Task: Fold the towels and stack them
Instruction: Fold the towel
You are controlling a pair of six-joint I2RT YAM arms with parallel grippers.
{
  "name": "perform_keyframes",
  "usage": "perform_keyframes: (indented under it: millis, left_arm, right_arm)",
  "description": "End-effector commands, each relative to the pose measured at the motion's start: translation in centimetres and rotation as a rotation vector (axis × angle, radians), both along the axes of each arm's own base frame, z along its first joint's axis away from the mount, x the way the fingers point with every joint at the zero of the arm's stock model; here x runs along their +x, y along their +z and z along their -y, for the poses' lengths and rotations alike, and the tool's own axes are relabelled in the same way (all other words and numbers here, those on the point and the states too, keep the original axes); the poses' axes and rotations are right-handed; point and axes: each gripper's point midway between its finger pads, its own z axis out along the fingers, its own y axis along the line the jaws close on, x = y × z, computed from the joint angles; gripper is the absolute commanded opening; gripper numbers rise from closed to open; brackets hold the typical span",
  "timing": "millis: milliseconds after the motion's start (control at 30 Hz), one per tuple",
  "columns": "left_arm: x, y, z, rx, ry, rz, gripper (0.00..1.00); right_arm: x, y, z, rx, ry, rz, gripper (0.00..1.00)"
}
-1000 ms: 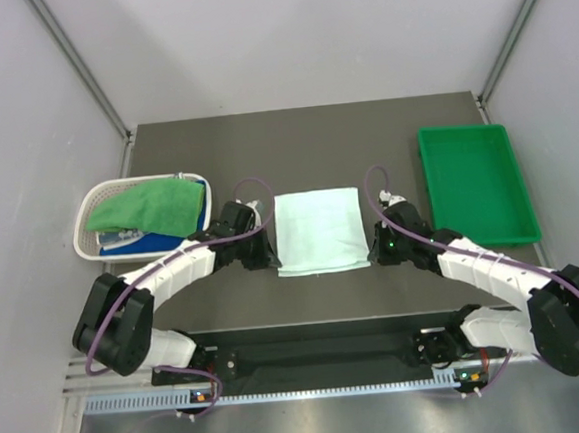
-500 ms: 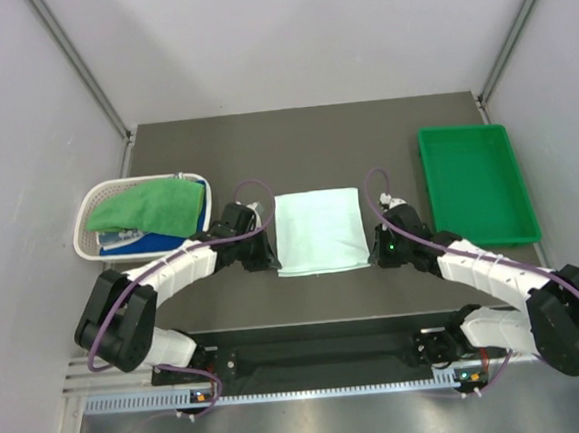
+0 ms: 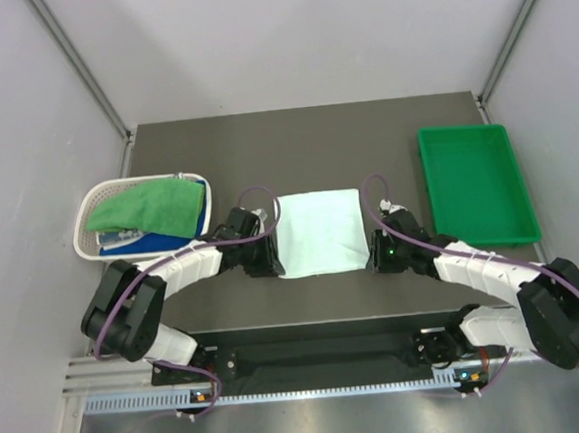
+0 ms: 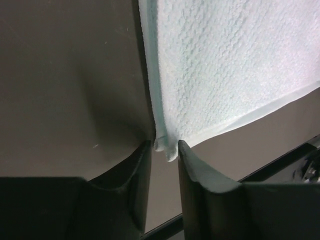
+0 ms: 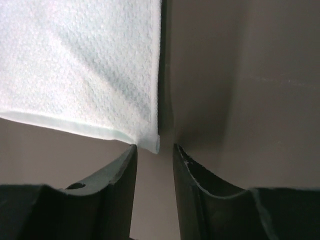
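Observation:
A pale mint towel (image 3: pixel 318 232) lies folded flat in the middle of the dark table. My left gripper (image 3: pixel 269 266) is at its near left corner, jaws open a little; in the left wrist view the towel (image 4: pixel 225 65) has its corner tip lying loose between the fingertips of the left gripper (image 4: pixel 165 145). My right gripper (image 3: pixel 377 257) is at the near right corner, also open. In the right wrist view the towel (image 5: pixel 80 65) ends just at the mouth of the right gripper (image 5: pixel 154 146). A bright green towel (image 3: pixel 148 208) lies on a royal blue one (image 3: pixel 202 197).
The white mesh basket (image 3: pixel 87 214) at the left holds the green, blue and a printed towel (image 3: pixel 121 237). A rigid green tray (image 3: pixel 476 187) stands at the right with nothing in it. The table's near edge runs just behind both grippers.
Both grippers were shut on the mint towel's near corners and have opened, letting them go. Both wrists slid slightly toward the near edge. The towel stays flat.

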Motion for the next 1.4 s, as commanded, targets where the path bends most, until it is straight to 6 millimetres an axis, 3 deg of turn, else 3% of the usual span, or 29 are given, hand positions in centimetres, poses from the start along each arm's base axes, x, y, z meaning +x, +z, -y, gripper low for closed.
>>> perform_keyframes:
  millis: [0,67,167,233,267,300,367,400,433,467,500,533,600,633,800,833,967,1267,1367]
  left_arm:
    - [1.6,2.0,0.2,0.0,0.002,0.083,0.36]
    - [2.9,3.8,0.0,0.03,0.005,0.134,0.4]
    - [5.6,7.2,0.2,0.05,0.029,0.232,0.4]
    - [7.3,8.5,0.0,0.062,0.056,0.271,0.4]
    - [8.9,10.4,0.5,0.047,0.073,0.321,0.4]
    - [9.9,10.4,0.5,0.063,0.086,0.332,0.4]
    - [13.0,11.0,0.7,0.101,0.117,0.383,0.41]
    - [14.1,11.0,0.6,0.112,0.126,0.384,0.4]
    - [15.0,10.7,0.7,0.129,0.116,0.384,0.39]
    - [16.3,11.6,1.1,0.126,0.115,0.402,0.39]
    - [17.2,9.9,1.0,0.156,0.109,0.374,0.38]
    - [17.9,9.5,0.9,0.169,0.097,0.373,0.37]
    - [19.5,8.5,1.5,0.159,0.079,0.357,0.37]
    - [19.9,8.3,1.8,0.148,0.058,0.356,0.35]
    - [21.7,6.1,2.8,0.134,0.02,0.35,0.32]
    - [21.9,5.7,2.8,0.144,0.017,0.352,0.32]
    - [22.4,3.0,2.1,0.189,0.034,0.322,0.31]
    - [22.5,0.6,1.3,0.241,0.053,0.29,0.3]
    - [22.5,0.1,1.0,0.257,0.057,0.28,0.29]
  right_arm:
    - [1.0,1.6,-0.8,0.019,0.009,0.059,0.37]
    - [1.4,2.4,-0.2,-0.012,0.001,0.08,0.43]
    - [2.8,4.7,-0.3,-0.014,-0.001,0.134,0.46]
    - [4.5,6.3,-0.2,-0.014,-0.024,0.17,0.46]
    - [5.3,6.9,-0.2,-0.022,-0.019,0.186,0.46]
    - [6.9,8.8,-0.6,-0.007,-0.03,0.231,0.46]
    - [9.2,8.7,-0.6,-0.05,-0.035,0.243,0.46]
    - [11.1,10.2,-0.9,-0.048,-0.049,0.278,0.46]
    - [12.2,8.8,-1.0,-0.078,-0.049,0.243,0.45]
    - [13.3,8.8,-1.4,-0.079,-0.037,0.255,0.45]
    - [14.9,9.6,-1.7,-0.074,-0.045,0.275,0.43]
    - [15.6,8.0,-2.0,-0.093,-0.038,0.244,0.43]
    - [17.6,8.7,-3.1,-0.068,-0.026,0.273,0.41]
    - [18.2,7.5,-3.4,-0.075,-0.021,0.249,0.4]
    - [20.7,7.1,-5.1,-0.052,-0.004,0.255,0.37]
    - [20.9,6.0,-5.2,-0.065,-0.003,0.236,0.37]
    - [22.3,4.3,-4.5,-0.089,-0.027,0.209,0.36]
    - [22.9,0.2,-1.4,-0.052,-0.099,0.104,0.34]
    - [22.8,0.2,-1.0,-0.01,-0.116,0.097,0.34]
